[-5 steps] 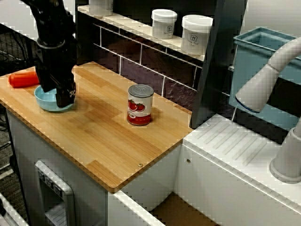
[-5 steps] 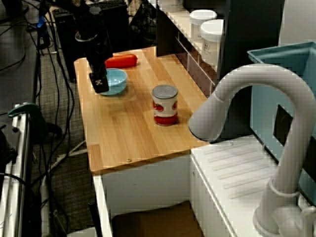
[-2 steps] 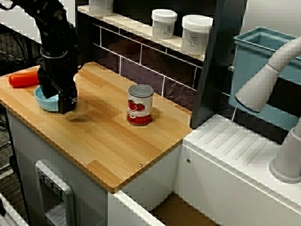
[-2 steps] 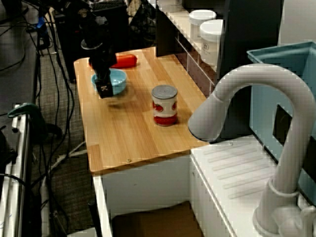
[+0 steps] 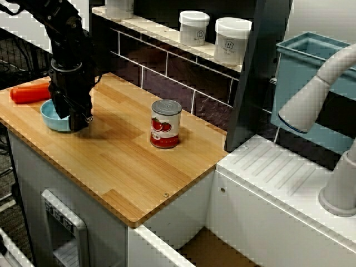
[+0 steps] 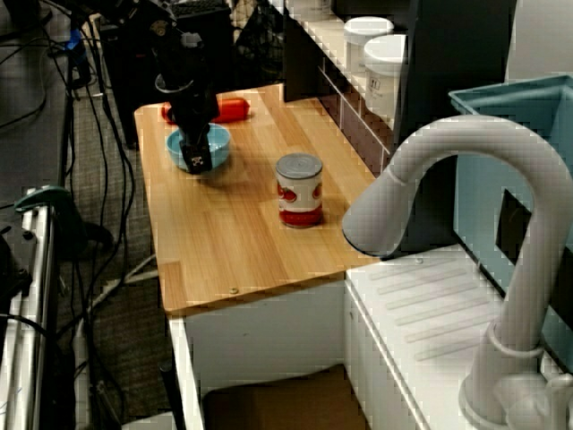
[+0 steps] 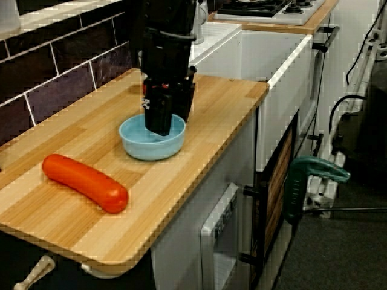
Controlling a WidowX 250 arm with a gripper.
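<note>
End-on view of the surface [image 7: 221, 103]: we see the hand [image 7: 158, 124] dipped tip-first into the blue bowl [image 7: 136, 147], and honestly we can't tell if its fingers are apart or together. An orange-red sausage-shaped thing [image 7: 84, 181] lies just beside the bowl, and the tomato can [image 5: 166, 124] stands well apart. From the high view, the arm [image 5: 68, 53] hides half the bowl. A second ago the hand sat at the bowl's front rim; now it's over the rim nearest the can.
</note>
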